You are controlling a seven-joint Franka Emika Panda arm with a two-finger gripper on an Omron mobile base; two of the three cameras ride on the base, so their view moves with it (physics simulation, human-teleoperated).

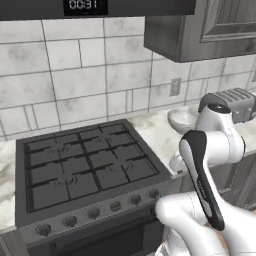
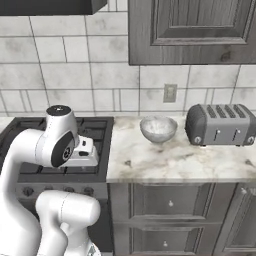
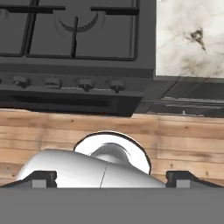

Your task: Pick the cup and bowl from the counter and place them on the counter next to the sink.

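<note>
The bowl (image 2: 158, 128), wide, shallow and mottled grey-white, stands upright on the white marble counter (image 2: 165, 161) between the stove and a toaster. In the left base view the bowl (image 1: 180, 119) is partly hidden behind my arm. My gripper (image 3: 111, 179) is open, its two dark fingertips far apart with nothing between them. It looks down over the stove's front right corner, and a patch of counter (image 3: 188, 39) shows at the upper right. My white hand (image 2: 83, 153) hangs over the stove's right edge, left of the bowl and apart from it. The cup and the sink are out of view.
A grey four-slot toaster (image 2: 220, 125) stands right of the bowl. The black stove (image 1: 85, 165) with knobs along its front takes up the left. Dark upper cabinets (image 2: 192, 30) hang over the counter and drawers (image 2: 170, 202) sit below it. Wooden floor (image 3: 183, 135) lies beneath.
</note>
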